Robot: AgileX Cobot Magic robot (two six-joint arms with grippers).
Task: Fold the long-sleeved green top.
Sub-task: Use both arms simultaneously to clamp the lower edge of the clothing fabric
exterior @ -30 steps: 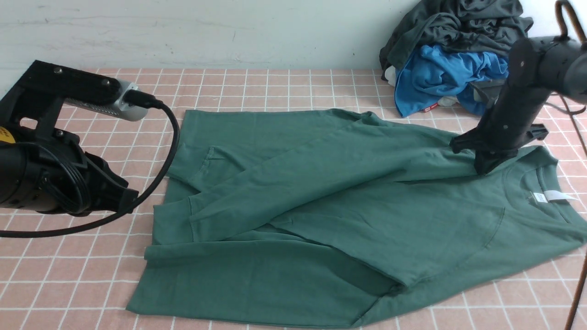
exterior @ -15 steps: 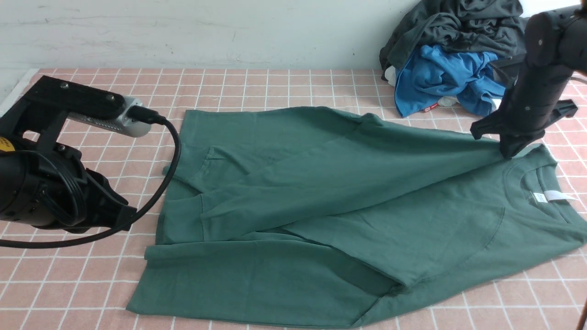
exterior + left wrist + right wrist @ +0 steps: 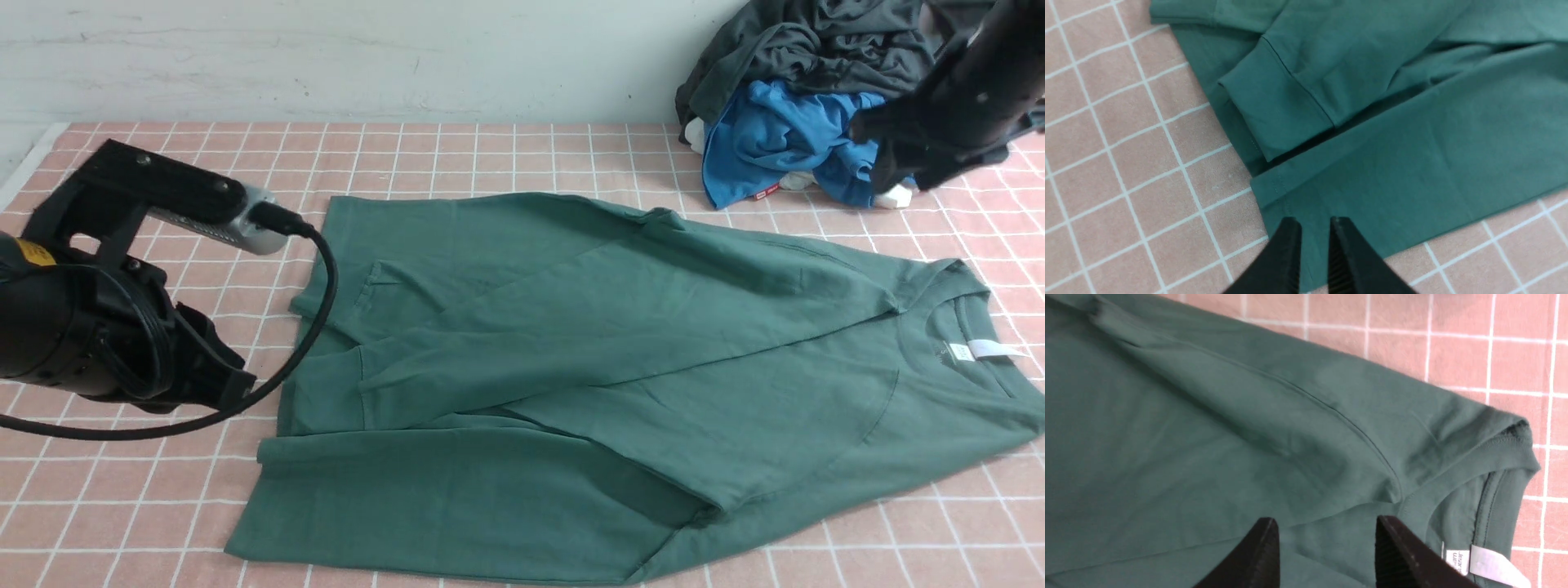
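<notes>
the left gripper (image 3: 1313,223) hangs well above the hem edge of the green top (image 3: 620,351), its jaws a narrow slit apart with nothing between them. the right gripper (image 3: 1327,523) is raised over the shoulder beside the collar (image 3: 1498,451), jaws wide apart and empty.

the top lies flat across the middle of the pink checked table (image 3: 490,155), with the neck and white label (image 3: 984,349) to the right and the hem to the left. the sleeves are laid in over the body, and 1 cuff (image 3: 1274,110) rests near the left edge. a blue garment (image 3: 775,131) and a dark one (image 3: 808,41) are heaped at the far right, just behind the top.

the fabric looks like a thick, soft knit. i judge it light but limp: it will sag between 2 grip points and drag on the tablecloth, not slide. the stacked sleeves could slip out of place if only the top layer is lifted. the best holds seem to be the doubled, stitched edges, meaning a hem corner for the left and the shoulder seam or ribbed collar for the right. each pinch should go deep enough to catch every layer.
</notes>
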